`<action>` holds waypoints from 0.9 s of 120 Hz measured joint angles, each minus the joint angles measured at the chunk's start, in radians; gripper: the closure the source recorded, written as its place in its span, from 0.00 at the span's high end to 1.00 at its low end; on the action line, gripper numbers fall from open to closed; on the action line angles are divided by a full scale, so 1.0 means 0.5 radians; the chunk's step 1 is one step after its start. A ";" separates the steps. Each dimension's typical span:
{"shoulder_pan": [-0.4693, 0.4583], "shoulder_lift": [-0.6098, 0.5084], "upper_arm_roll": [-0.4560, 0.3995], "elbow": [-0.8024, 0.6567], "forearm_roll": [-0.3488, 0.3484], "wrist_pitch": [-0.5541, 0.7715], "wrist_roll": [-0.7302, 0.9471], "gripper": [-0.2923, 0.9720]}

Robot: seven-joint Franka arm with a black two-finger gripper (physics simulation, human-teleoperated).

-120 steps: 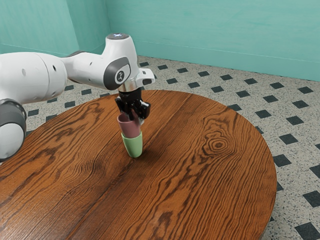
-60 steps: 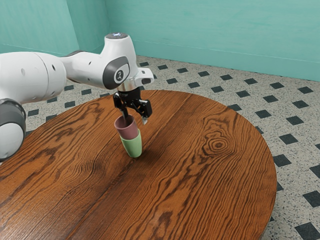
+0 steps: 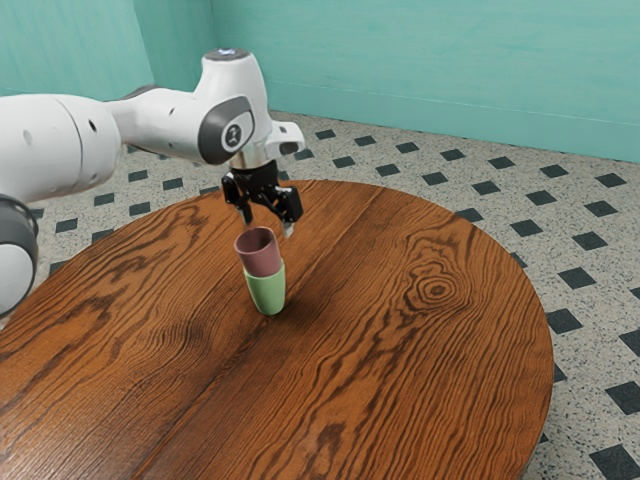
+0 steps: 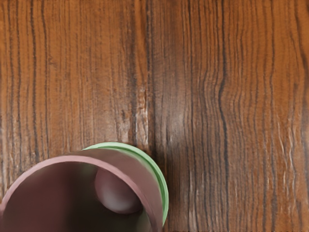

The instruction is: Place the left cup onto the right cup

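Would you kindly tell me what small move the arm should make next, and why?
Probably lift the end effector straight up and clear. The pink cup sits nested in the green cup on the table, and the open fingers hang above its rim, touching nothing, so the stacking looks done.

White arm (image 3: 70, 140), grey joints (image 3: 225, 131), black fingers (image 3: 291, 211)

Simulated home-like room: teal walls (image 3: 420, 50), tiled floor (image 3: 560, 200), round wood table (image 3: 400, 340).

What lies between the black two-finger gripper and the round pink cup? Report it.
Nothing. In the exterior view the open gripper hangs just above the pink cup, which sits nested in the green cup; the gap between them is bare.
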 joint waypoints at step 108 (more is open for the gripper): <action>-0.027 -0.454 -0.148 0.199 0.025 -0.926 -0.202 0.76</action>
